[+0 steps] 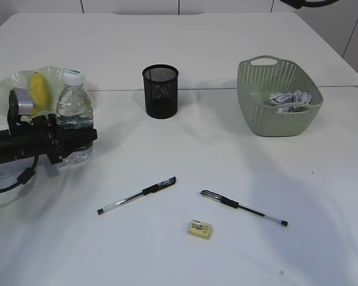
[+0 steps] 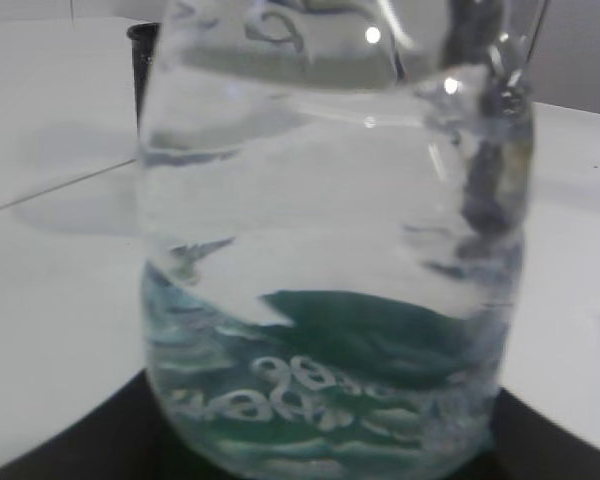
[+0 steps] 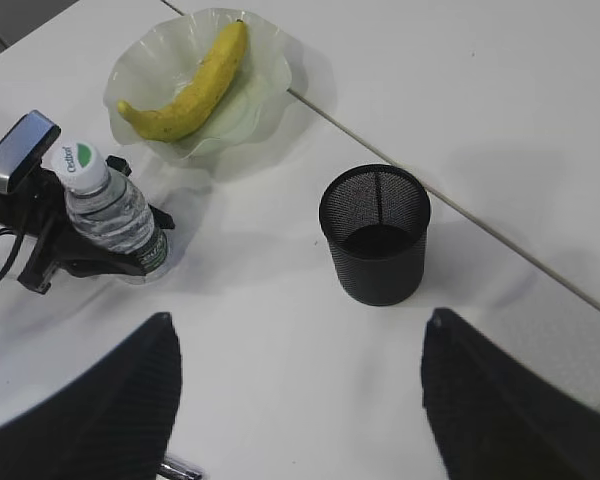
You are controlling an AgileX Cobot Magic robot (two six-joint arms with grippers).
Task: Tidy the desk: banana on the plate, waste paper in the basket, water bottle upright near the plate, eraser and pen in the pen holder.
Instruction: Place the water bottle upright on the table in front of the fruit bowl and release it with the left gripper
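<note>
So the water bottle (image 1: 74, 113) is stood upright at the far left of the desk (image 1: 227, 250), just beside the plate (image 1: 6, 86), and it's gripped low down around the label by the left gripper (image 1: 68, 143), whose fingers are closed against both sides of it. In the left wrist view the bottle (image 2: 330, 250) is pretty much all that's seen, clear plastic with the green label at the bottom. The banana (image 3: 185, 85) is laid in the ruffled pale green plate (image 3: 270, 55), nicely shown from the right wrist view, with the bottle (image 3: 110, 210) near that plate and the left gripper (image 3: 100, 255) wrapped around its base. The right gripper (image 3: 295, 400) is held above the desk with its two dark fingers (image 3: 110, 410) spread wide apart and nothing between them; the black mesh pen holder (image 3: 376, 235) is seen just beyond it, upright. In the exterior view the pen holder (image 1: 160, 90) is placed around the middle at the far side, and the basket (image 1: 278, 95) is over on the right with the waste paper (image 1: 290, 99) already inside. Two pens are left lying flat nearer the front, the left pen (image 1: 137, 195) and the right pen (image 1: 243, 208), well apart from the holder, and the eraser (image 1: 200, 229) is sat on the desk between and just in front of them.
</note>
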